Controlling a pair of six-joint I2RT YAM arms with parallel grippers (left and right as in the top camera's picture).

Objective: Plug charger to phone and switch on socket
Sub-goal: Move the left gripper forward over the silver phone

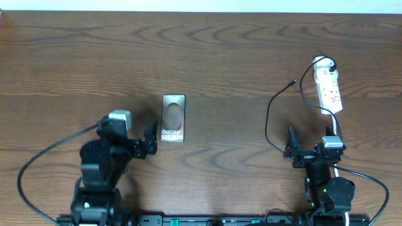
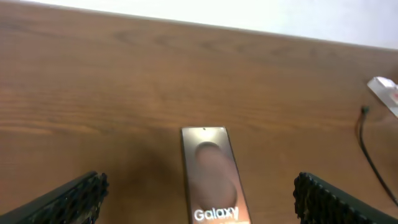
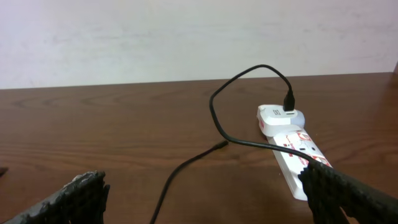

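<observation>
Overhead: The phone lies flat, left of the table's middle, long side pointing at the far edge, with bare wood on every side. My left gripper sits just beside its near left corner, fingers spread, nothing between them. My right gripper is by the near edge on the right, fingers likewise spread and empty. The socket lies toward the right edge, slightly skewed. The charger has its plug at the socket's far end. Its cable loops off the left side, and the connector tip lies free on the wood, well apart from the phone. A wide open strip runs between the phone and the cable.

Left wrist: The phone is centred between my spread fingers, its lettering nearest me. Open wood runs to the far edge. The charger tip and a socket corner show at the right.

Right wrist: The socket is ahead right. The cable arches from the plug and crosses the socket's face. My right fingers are wide apart, the right one overlapping the socket's near end in view; I cannot tell whether they touch.
</observation>
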